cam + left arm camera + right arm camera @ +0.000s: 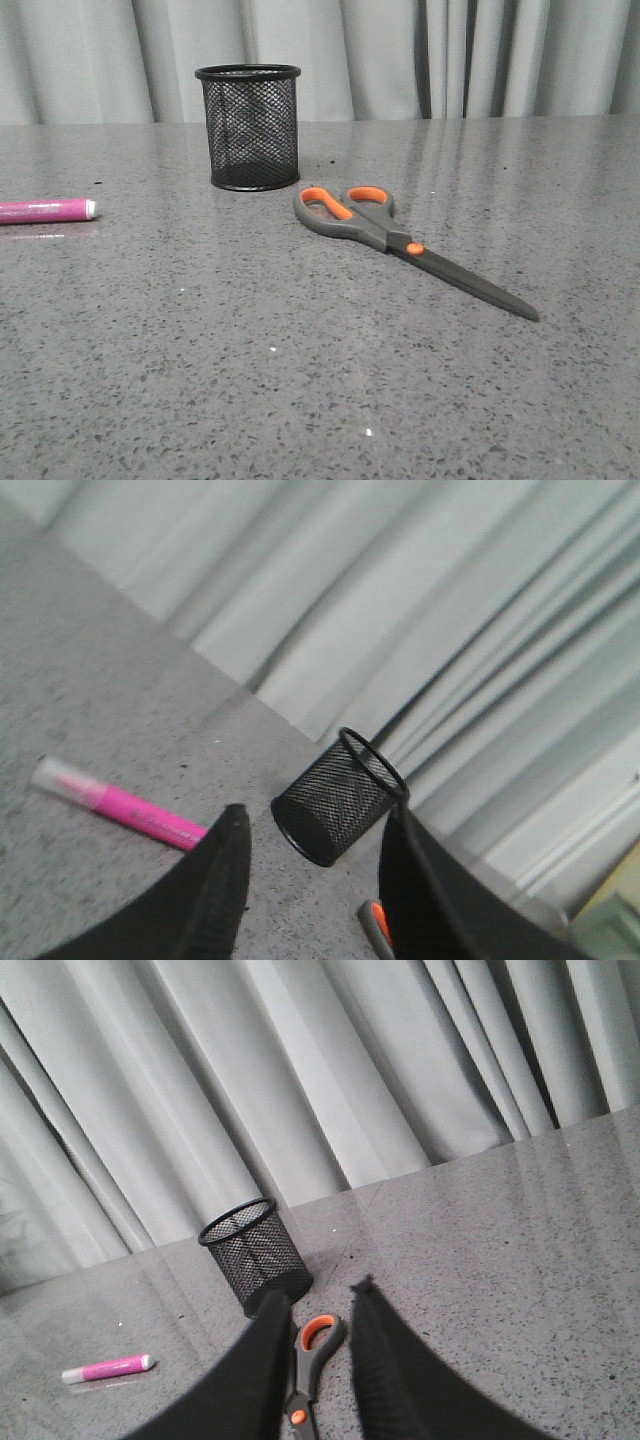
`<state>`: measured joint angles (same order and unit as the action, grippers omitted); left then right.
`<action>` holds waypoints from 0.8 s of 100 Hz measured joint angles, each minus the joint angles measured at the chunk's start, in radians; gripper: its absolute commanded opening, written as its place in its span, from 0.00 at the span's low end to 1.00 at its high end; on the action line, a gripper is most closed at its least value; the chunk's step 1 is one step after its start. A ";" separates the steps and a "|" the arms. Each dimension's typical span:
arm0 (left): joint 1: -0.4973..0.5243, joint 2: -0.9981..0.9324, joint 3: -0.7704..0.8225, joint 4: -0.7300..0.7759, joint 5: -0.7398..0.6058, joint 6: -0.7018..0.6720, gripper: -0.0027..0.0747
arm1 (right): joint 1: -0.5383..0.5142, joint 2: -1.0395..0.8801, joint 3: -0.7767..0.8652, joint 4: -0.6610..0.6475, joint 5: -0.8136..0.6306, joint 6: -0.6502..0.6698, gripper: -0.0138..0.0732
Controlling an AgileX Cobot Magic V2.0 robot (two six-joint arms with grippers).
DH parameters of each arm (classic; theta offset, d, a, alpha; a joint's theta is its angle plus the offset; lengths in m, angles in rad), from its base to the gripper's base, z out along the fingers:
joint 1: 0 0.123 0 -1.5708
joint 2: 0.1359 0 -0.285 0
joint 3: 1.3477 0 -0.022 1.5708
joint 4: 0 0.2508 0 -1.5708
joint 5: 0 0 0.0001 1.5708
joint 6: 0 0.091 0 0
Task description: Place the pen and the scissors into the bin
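Note:
The black mesh bin stands upright at the back of the grey table. The scissors lie flat to its right, orange handle loops toward the bin, blades pointing front right. The magenta pen lies at the left edge, white end toward the middle. No gripper shows in the front view. In the left wrist view my left gripper is open and empty above the table, with the bin and pen beyond it. In the right wrist view my right gripper is open and empty short of the scissors.
Grey pleated curtains hang behind the table's far edge. The speckled grey tabletop stretches in front of the objects. In the right wrist view the bin and pen lie beyond the fingers.

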<state>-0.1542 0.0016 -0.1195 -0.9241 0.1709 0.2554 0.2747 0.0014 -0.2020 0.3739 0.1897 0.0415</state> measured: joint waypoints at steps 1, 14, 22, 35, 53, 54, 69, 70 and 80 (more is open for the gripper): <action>0.000 0.002 -0.018 0.014 0.020 0.002 0.41 | 0.000 0.006 -0.003 0.000 0.003 0.000 0.47; 0.000 0.122 -0.209 0.290 0.243 0.027 0.30 | 0.000 0.088 -0.058 -0.006 0.043 -0.017 0.50; 0.000 0.234 -0.345 0.412 0.396 0.057 0.28 | 0.000 0.158 -0.096 -0.008 0.082 -0.063 0.50; 0.000 0.455 -0.531 0.542 0.608 0.164 0.28 | 0.000 0.259 -0.162 -0.010 0.119 -0.141 0.50; 0.000 0.728 -0.712 0.600 0.781 0.373 0.29 | 0.000 0.354 -0.220 -0.012 0.125 -0.179 0.50; 0.000 0.737 -0.716 0.599 0.784 0.382 0.30 | 0.000 0.358 -0.222 -0.012 0.125 -0.180 0.50; -0.023 0.917 -0.802 0.632 0.803 0.559 0.47 | 0.000 0.372 -0.226 -0.012 0.125 -0.184 0.50; -0.028 0.925 -0.806 0.636 0.803 0.566 0.48 | 0.000 0.372 -0.226 -0.012 0.125 -0.185 0.50; -0.068 1.036 -0.859 0.705 0.807 0.654 0.55 | 0.000 0.372 -0.226 -0.012 0.125 -0.185 0.50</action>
<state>-0.2222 1.0376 -0.9785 -0.2187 0.9778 0.9091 0.2747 0.3731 -0.4278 0.3622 0.3150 -0.1439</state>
